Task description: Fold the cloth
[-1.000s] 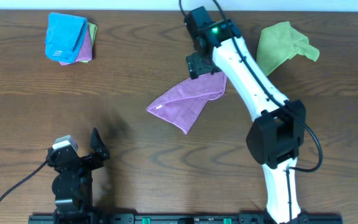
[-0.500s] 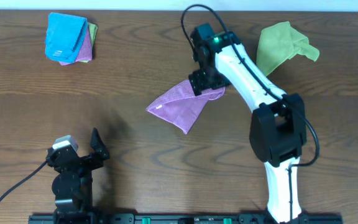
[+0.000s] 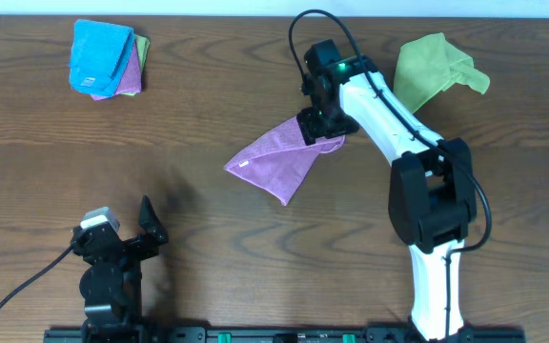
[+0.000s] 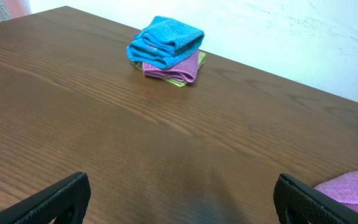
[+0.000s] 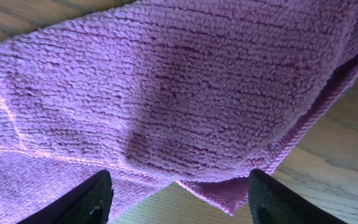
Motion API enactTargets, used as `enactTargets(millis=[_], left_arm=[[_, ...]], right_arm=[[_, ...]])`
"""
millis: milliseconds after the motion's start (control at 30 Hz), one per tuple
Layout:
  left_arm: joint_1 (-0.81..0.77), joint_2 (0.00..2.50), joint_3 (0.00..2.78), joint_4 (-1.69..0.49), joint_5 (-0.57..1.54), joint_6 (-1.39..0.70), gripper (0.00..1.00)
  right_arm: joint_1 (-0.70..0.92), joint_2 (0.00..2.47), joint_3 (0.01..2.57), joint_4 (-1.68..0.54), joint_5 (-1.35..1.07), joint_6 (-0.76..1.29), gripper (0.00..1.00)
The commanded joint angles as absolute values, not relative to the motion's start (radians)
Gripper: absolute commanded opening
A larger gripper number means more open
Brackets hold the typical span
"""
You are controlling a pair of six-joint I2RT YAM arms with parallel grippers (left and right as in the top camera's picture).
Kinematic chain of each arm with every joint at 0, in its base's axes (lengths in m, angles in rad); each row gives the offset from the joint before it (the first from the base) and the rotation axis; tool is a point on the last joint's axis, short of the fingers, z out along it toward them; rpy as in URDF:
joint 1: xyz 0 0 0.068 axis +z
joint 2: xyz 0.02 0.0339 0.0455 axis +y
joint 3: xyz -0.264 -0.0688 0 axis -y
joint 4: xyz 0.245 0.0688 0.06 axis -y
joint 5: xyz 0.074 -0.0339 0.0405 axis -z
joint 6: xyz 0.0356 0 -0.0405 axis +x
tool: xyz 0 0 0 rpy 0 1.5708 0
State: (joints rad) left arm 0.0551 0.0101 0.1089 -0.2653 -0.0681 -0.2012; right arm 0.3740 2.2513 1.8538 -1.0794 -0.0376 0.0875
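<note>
The purple cloth (image 3: 279,157) lies folded into a rough triangle at the middle of the table, its small white tag (image 3: 242,165) near the left tip. My right gripper (image 3: 315,126) hangs open right over the cloth's upper right corner. In the right wrist view the purple cloth (image 5: 185,87) fills the frame, and the open fingers (image 5: 179,199) straddle its folded edge without gripping it. My left gripper (image 3: 146,229) is open and empty at the front left, far from the cloth. In the left wrist view a bit of the cloth (image 4: 353,186) shows at the right edge.
A stack of folded cloths, blue on top (image 3: 101,55), sits at the back left; it also shows in the left wrist view (image 4: 165,42). A lime-green cloth (image 3: 434,67) lies crumpled at the back right, next to the right arm.
My right gripper has moved from the table's far side toward the front and down onto the cloth's upper right corner. The cloth's right edge has not shifted. The left arm has not moved.
</note>
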Motion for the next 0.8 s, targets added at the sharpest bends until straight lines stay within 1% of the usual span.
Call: enactTargets(millis=[0,100,133,167,200,333,433,500,533,600,633,667,700,767], left_arm=[[0.05,0.006,0.085,-0.278,-0.086,-0.187,0.95],[0.05,0.006,0.085,-0.278,-0.086,-0.187,0.95],[0.05,0.006,0.085,-0.278,-0.086,-0.187,0.95],[0.05,0.006,0.085,-0.278,-0.086,-0.187,0.95],[0.05,0.006,0.085,-0.278,-0.086,-0.187,0.95],[0.05,0.006,0.085,-0.278,-0.086,-0.187,0.95],[0.05,0.006,0.085,-0.278,-0.086,-0.187,0.95],[0.05,0.006,0.085,-0.278,-0.086,-0.187,0.95],[0.05,0.006,0.085,-0.278,-0.086,-0.187,0.95],[0.05,0.006,0.085,-0.278,-0.086,-0.187,0.95],[0.05,0.006,0.085,-0.278,-0.086,-0.186,0.95],[0.05,0.006,0.085,-0.278,-0.086,-0.187,0.95],[0.05,0.006,0.085,-0.278,-0.086,-0.187,0.95],[0.05,0.006,0.085,-0.278,-0.086,-0.187,0.95]], right_arm=[[0.365,2.277,1.85,-1.077,-0.029,0.065,0.68],[0.365,2.282,1.85,-1.065,-0.024,0.065,0.66],[0.365,2.282,1.85,-1.056,-0.021,0.065,0.64],[0.364,2.283,1.85,-1.05,-0.017,0.065,0.59],[0.364,2.284,1.85,-1.046,-0.009,0.065,0.57],[0.36,2.298,1.85,-1.043,-0.001,0.065,0.59],[0.356,2.311,1.85,-1.047,-0.001,0.065,0.58],[0.354,2.317,1.85,-1.047,-0.001,0.065,0.56],[0.354,2.32,1.85,-1.046,-0.001,0.065,0.53],[0.353,2.32,1.85,-1.042,-0.001,0.065,0.39],[0.353,2.32,1.85,-1.04,-0.001,0.065,0.34],[0.354,2.32,1.85,-1.04,-0.001,0.065,0.28],[0.354,2.32,1.85,-1.04,-0.001,0.066,0.24],[0.354,2.319,1.85,-1.04,-0.001,0.067,0.23]])
